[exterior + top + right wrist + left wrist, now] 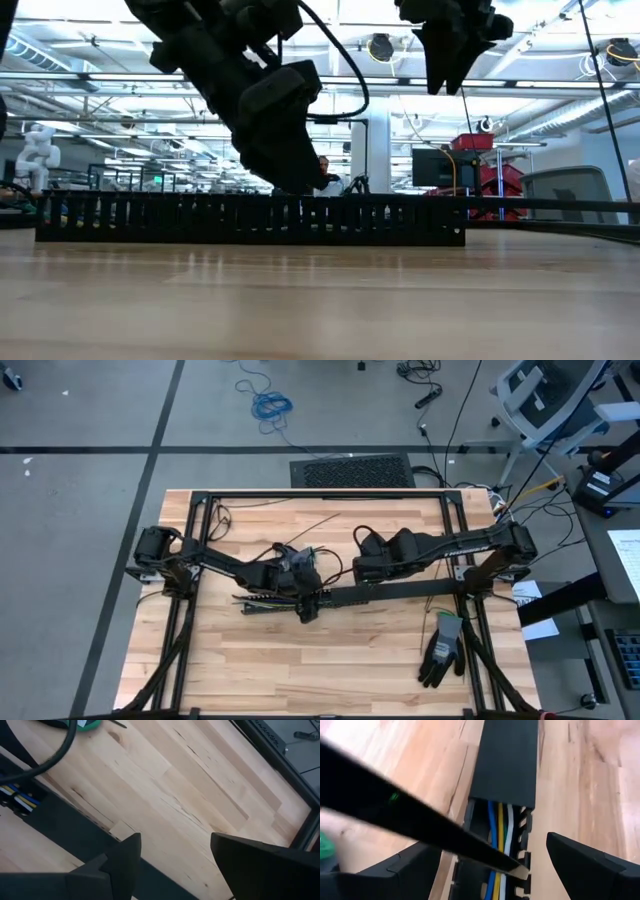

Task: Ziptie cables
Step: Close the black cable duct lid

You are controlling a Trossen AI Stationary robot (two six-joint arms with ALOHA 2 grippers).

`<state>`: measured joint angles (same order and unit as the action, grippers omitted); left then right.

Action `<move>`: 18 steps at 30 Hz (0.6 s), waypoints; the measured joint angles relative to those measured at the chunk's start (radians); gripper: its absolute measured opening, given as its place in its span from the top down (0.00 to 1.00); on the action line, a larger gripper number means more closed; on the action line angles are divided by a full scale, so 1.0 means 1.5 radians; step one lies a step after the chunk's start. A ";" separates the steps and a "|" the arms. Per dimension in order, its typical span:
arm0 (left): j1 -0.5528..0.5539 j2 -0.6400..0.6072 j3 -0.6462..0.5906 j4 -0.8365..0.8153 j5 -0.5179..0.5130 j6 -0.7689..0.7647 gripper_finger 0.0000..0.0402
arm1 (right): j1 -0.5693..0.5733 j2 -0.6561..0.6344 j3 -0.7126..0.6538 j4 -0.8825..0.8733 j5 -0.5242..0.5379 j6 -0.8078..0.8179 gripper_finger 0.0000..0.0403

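A long black slotted duct (400, 592) lies across the table's middle, only its right part under a flat cover (507, 760). At its left end the cables (499, 825), blue, yellow, white and green, lie in the open trough (262, 600). My left gripper (492, 845) is open and low over that end (285, 165), with a finger on either side of the duct. A flat black strip (420, 822) slants across the left wrist view, its pale tip over the cables; what holds it does not show. My right gripper (175, 840) hovers open above the cover.
A grey and black glove (440, 650) lies on the wood near the table's right near corner. A black frame (320, 495) runs around the table top. A green object (87, 724) sits beyond the duct. Bare wood lies near of the duct (330, 660).
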<state>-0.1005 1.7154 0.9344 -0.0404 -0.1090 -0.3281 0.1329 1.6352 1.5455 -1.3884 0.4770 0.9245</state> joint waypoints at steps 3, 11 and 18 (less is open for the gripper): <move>-0.005 0.010 -0.001 0.005 0.000 -0.001 0.12 | 0.000 0.000 0.000 0.000 0.000 -0.003 0.43; -0.014 0.063 0.000 0.035 -0.002 -0.004 0.12 | -0.001 0.001 0.000 -0.001 0.000 -0.003 0.43; -0.014 0.096 -0.001 0.056 -0.062 -0.005 0.12 | 0.000 0.001 0.000 -0.001 -0.004 0.001 0.43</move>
<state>-0.1213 1.8589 0.9333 0.0443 -0.2027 -0.3351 0.1324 1.6360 1.5455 -1.3898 0.4715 0.9259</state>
